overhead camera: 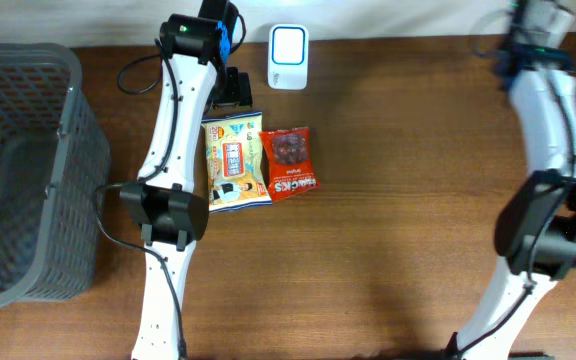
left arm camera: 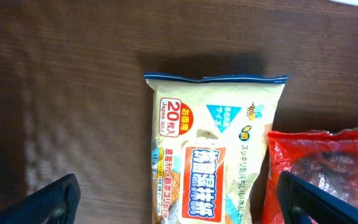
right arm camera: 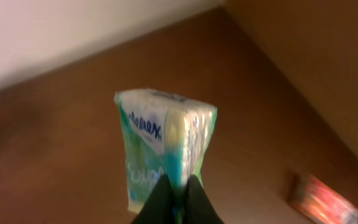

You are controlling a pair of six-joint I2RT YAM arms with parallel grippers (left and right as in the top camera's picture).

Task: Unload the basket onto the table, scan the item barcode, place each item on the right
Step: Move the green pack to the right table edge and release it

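Brown wooden desk (overhead camera: pixel 398 250) carries a cream wet wipes pack; the left tool (left arm camera: pixel 179 180) hangs over it, spread wide, empty. The right tool (right arm camera: pixel 179 185) pinches a tissue pack (right arm camera: pixel 160 143) up above the desk.

The cream wet wipes pack reads "20", the tissue pack (right arm camera: pixel 163 149) "Kleenex".

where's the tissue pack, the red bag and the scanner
tissue pack (right arm camera: pixel 163 146): right wrist view, middle of its front
red bag (overhead camera: pixel 290 160): overhead view, its centre
scanner (overhead camera: pixel 288 45): overhead view, its white face
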